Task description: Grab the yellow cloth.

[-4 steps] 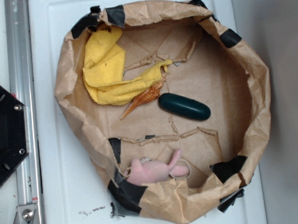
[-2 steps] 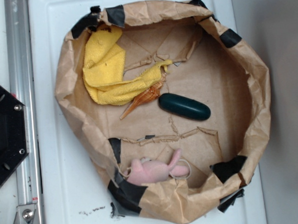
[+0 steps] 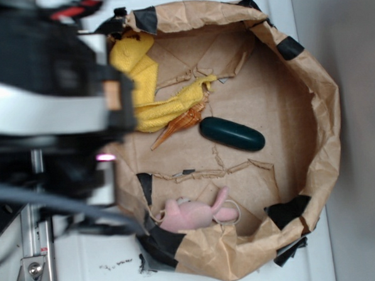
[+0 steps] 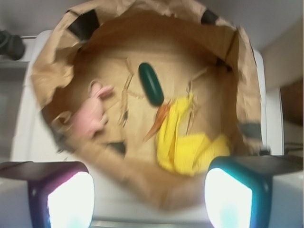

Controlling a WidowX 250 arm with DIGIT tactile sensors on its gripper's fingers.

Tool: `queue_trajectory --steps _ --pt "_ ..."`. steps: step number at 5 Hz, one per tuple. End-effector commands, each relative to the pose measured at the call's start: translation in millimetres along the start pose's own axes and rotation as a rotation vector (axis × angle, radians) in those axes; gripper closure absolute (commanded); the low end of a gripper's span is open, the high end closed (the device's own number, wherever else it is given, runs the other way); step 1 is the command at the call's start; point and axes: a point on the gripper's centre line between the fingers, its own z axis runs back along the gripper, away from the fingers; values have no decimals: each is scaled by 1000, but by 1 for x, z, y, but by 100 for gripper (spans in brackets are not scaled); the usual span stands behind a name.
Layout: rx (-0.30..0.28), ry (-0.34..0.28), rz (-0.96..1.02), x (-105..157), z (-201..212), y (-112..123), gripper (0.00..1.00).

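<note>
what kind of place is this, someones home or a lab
Most likely a robot lab bench, not a home: a taped brown paper bin holds test items, a yellow cloth, a dark green oval and a pink plush toy, and a robot arm reaches in.

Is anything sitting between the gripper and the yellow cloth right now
Nothing visible lies on the yellow cloth. The brown paper wall does not rise between it and the gripper. The orange cone only touches its edge.
</note>
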Motion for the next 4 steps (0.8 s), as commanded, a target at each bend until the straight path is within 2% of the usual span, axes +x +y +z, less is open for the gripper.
queue_trajectory --steps 1,2,3,4 --pt "-5 173 -153 24 -96 13 0" --pt "-27 291 -146 4 -126 34 0" --pt "11 356 -149 -21 -136 53 0" --pt "-9 305 -124 -42 -153 79 0"
